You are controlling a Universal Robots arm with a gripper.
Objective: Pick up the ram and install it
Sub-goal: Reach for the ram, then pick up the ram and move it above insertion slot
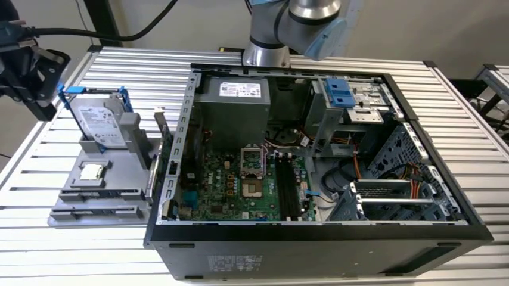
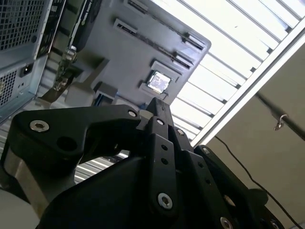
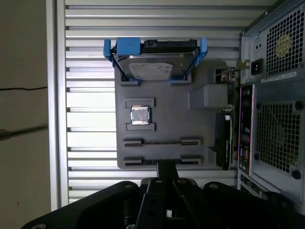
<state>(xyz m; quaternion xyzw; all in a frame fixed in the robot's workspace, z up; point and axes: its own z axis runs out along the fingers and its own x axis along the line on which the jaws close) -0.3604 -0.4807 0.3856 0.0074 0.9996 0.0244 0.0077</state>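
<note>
**Ram (image 3: 162, 141) rests in the grey tray; the gripper hangs apart, drawn narrow**

The ram appears in the first wrist view as a thin dark strip seen edge-on. It sits between two clips in a slotted row of the grey tray (image 3: 190, 124), next to the small square silver chip (image 3: 140, 115). Its colour cannot be made out from this angle. A second slotted row lies beside it, and whether that row holds a stick cannot be told.

At the tray's other end a hard drive (image 3: 155, 67) in a blue frame leans upright. A card (image 3: 223, 138) stands on edge between the tray and the open computer case (image 1: 318, 229). That card and the case wall separate the tray from the motherboard (image 1: 230, 185) and its long black slots (image 1: 290, 190). The power supply (image 1: 235, 107) sits inside the case. Everything rests on a slatted metal table (image 1: 469, 119).

The arm (image 1: 298, 24) rises behind the case. In the exterior view the gripper (image 3: 167, 166) hangs at the left edge, higher than the tray and touching nothing. A black cable (image 1: 119, 33) trails to it. Both wrist views show its fingers drawn close together with nothing between them.

The hard drive, the power supply and the case front carry white labels, but their print is too small to read.
</note>
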